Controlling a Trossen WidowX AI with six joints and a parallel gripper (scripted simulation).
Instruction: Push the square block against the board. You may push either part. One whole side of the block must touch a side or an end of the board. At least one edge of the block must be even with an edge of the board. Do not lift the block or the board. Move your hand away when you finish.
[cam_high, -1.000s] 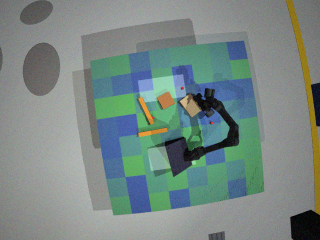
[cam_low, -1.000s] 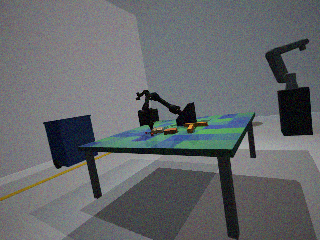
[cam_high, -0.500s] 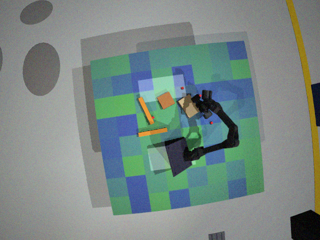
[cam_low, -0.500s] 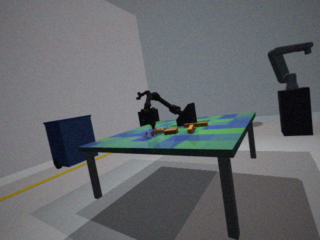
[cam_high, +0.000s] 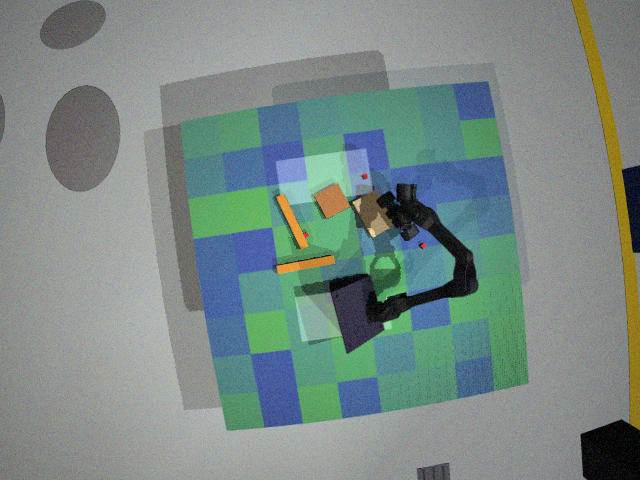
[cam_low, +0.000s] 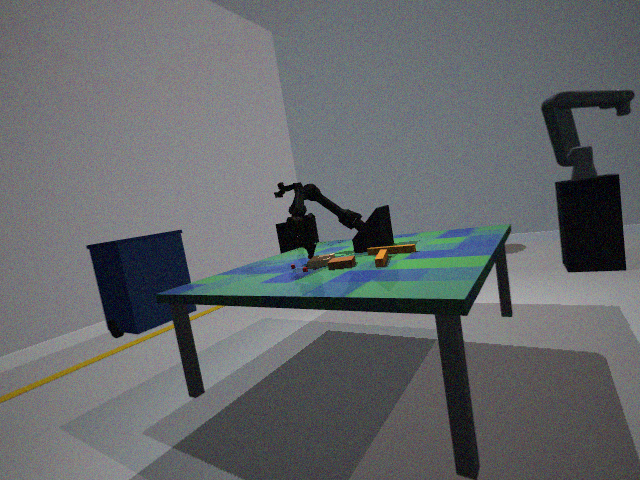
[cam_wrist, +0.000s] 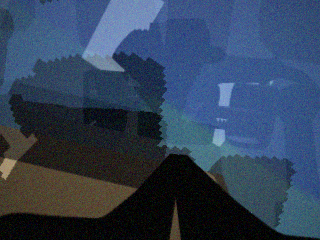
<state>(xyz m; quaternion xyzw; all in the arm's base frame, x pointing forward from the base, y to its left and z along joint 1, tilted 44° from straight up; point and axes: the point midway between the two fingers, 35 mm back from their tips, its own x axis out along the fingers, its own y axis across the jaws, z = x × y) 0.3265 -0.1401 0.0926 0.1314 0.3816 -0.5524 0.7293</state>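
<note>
The square block (cam_high: 331, 200) (cam_low: 342, 263) is orange-brown and lies flat. The tan board (cam_high: 368, 207) (cam_low: 320, 261) lies to its right in the top view, and also shows at the lower left of the wrist view (cam_wrist: 60, 190). A narrow gap shows between the block's right corner and the board's near left side. My gripper (cam_high: 383, 200) (cam_low: 311, 256) (cam_wrist: 177, 162) is shut and empty, pointing down at the board's right side in the top view. The arm hides part of that side. Whether the fingertips touch the board is unclear.
Two orange bars (cam_high: 292, 222) (cam_high: 305, 264) lie left and lower left of the block in the top view. Small red cubes lie above the board (cam_high: 364, 176), by one bar (cam_high: 305, 235) and right of the board (cam_high: 422, 245). The arm's dark base stands below them.
</note>
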